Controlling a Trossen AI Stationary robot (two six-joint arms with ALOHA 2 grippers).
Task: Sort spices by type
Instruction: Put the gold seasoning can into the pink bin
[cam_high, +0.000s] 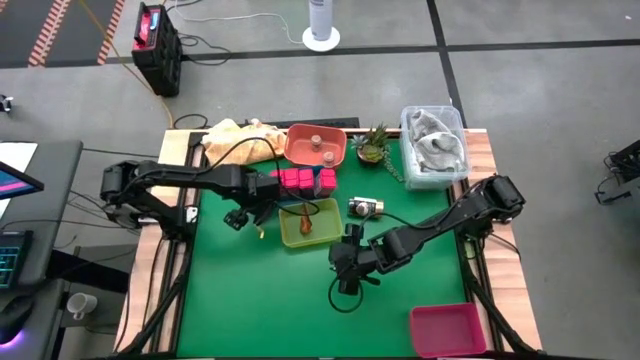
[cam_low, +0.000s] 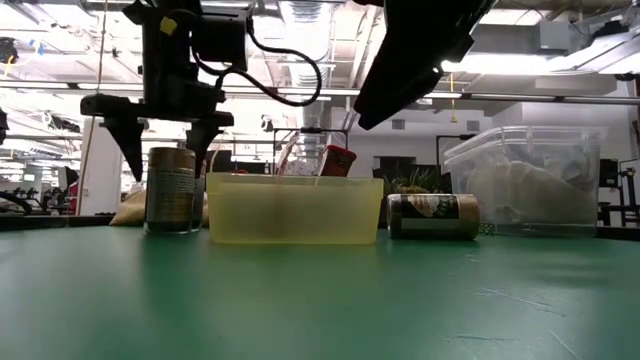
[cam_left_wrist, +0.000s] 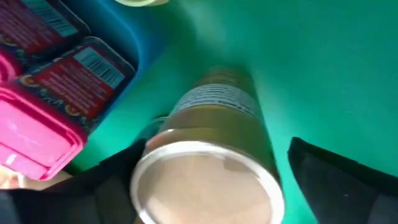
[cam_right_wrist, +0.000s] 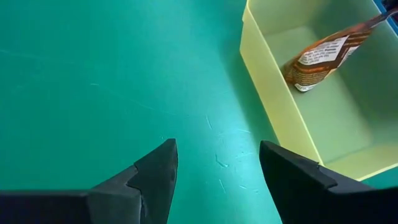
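Observation:
A tan round jar with a printed label stands upright on the green mat, beside a blue tray that holds the pink boxes. My left gripper hangs over this jar, open, with one finger on either side of its top; I see no touch. My right gripper is open above bare mat near the yellow bin. A brown packet leans inside that bin. A second jar lies on its side to the bin's right.
A salmon bin at the far edge holds two small jars. A spiky green plant, a clear tub and a yellow cloth line the far side. A pink bin sits near the front right corner.

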